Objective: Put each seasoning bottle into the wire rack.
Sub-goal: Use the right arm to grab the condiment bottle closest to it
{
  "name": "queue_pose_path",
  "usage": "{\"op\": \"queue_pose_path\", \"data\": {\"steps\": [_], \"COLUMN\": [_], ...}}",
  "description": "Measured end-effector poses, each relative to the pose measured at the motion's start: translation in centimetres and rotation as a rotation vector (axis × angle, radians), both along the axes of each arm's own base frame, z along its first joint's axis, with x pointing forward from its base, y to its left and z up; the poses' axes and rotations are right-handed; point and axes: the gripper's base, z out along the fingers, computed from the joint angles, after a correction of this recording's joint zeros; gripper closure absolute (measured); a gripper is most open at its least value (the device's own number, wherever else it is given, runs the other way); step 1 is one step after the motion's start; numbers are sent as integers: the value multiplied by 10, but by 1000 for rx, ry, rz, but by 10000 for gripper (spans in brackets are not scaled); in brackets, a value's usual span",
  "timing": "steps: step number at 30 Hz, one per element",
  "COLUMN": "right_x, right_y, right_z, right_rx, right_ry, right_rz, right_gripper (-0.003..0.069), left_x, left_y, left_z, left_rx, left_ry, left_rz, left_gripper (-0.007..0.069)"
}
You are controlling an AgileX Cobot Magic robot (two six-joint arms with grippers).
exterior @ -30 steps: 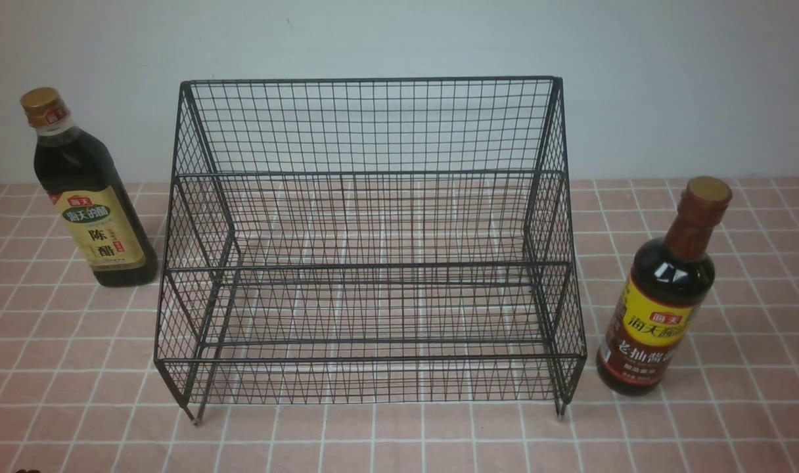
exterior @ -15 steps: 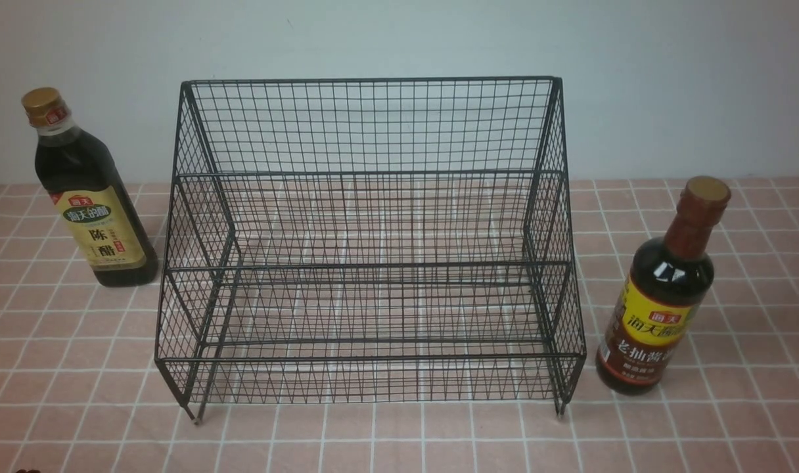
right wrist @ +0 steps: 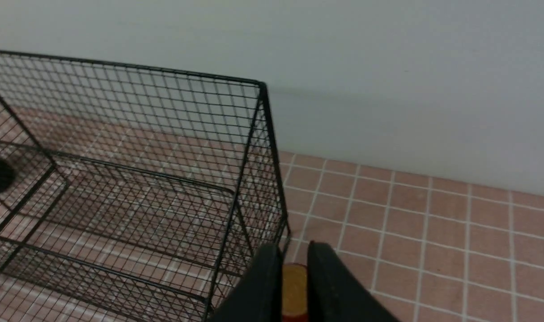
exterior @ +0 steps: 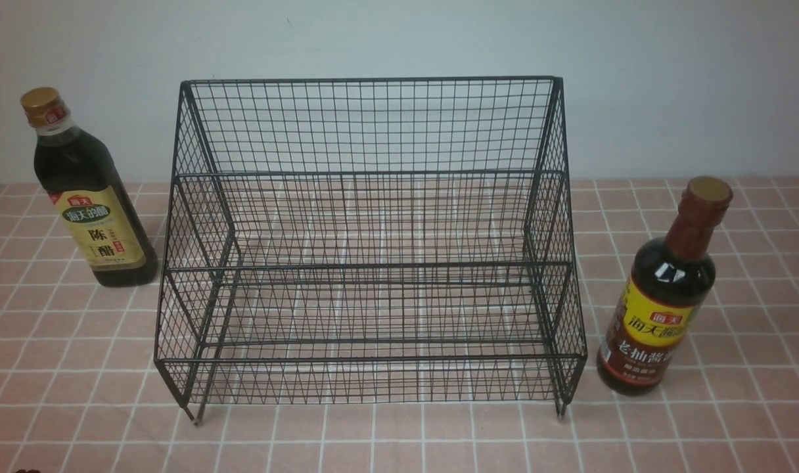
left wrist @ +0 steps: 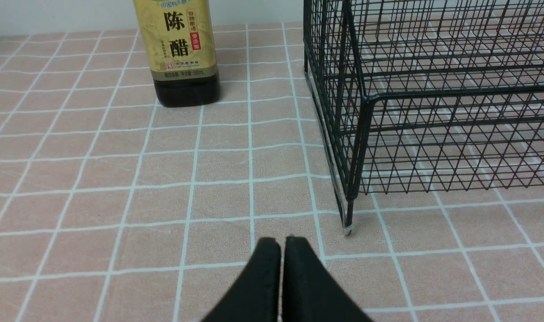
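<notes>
A: Where are the bottles?
B: The aged-vinegar bottle (exterior: 87,197) stands upright left of the wire rack (exterior: 373,79). The dark soy sauce bottle (exterior: 662,295) stands upright to the rack's right. Both are on the surface (exterior: 399,447), outside the rack.
A: Claws?
B: The left claw (left wrist: 282,243) is pressed together and empty, near the rack's front-left foot. The right claw (right wrist: 294,248) is narrowly parted and empty, pointing toward the soy cap.
A: Risks?
B: Coming down that narrow, it could topple the tall bottle, or the base may snag the rack's front rail.
</notes>
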Motion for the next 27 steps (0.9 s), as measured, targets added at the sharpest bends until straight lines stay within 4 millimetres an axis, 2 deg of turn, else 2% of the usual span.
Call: {"op": "queue_pose_path", "data": {"steps": [4, 7, 8, 12, 17, 27], "right_x": [24, 45, 46, 59, 69, 75], "right_y": [3, 7, 8, 24, 31, 25], "right_z": [-8, -26, -27, -43, -56, -77], "right_rx": [11, 9, 6, -25, -103, -186], "right_ry": [41, 104, 106, 148, 170, 316], "right_rz": [33, 60, 65, 128, 139, 101], "right_gripper": [417, 242, 232, 67, 15, 18], "left_x": [0, 0, 0, 0, 0, 0], "left_y": [0, 0, 0, 0, 0, 0], "left_z": [0, 0, 0, 0, 0, 0], "left_rx": [0, 0, 0, 0, 0, 0], "left_ry": [0, 0, 0, 0, 0, 0], "left_rz": [0, 0, 0, 0, 0, 0], "left_gripper": [631, 631, 631, 631, 631, 631]}}
